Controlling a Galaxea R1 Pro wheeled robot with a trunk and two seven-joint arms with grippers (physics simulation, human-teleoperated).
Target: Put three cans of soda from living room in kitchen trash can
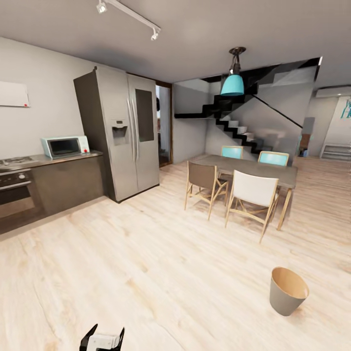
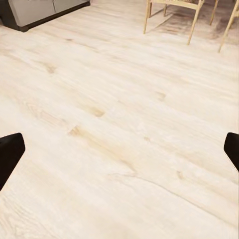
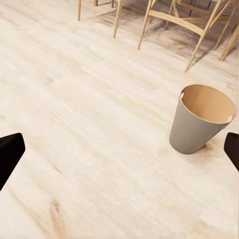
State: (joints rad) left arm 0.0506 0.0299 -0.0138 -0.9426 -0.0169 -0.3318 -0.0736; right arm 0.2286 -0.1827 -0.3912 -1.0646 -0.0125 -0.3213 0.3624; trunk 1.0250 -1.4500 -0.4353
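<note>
Kitchen and dining area seen from the robot's head, with both wrist views looking down at the light wood floor. One tash can stands upright on the floor at the lower right of the head view, apart from the dining table and nearer the robot than the chairs; its pale grey outside and tan inside are visible, and nothing shows in the part of its interior that can be seen. In the right wrist view the tash can lies ahead of the right gripper, toward one finger's side and well apart from it, with chair legs beyond. The right gripper's two dark fingertips sit at opposite edges of the frame, spread wide with nothing between them. The left gripper is likewise spread wide and empty over bare floor, its fingertips at the frame edges; the left gripper also shows at the bottom edge of the head view. Counted: one tash can, one table, four chairs, one refrigerator, one microwave on the counter, one teal pendant lamp, one staircase.
</note>
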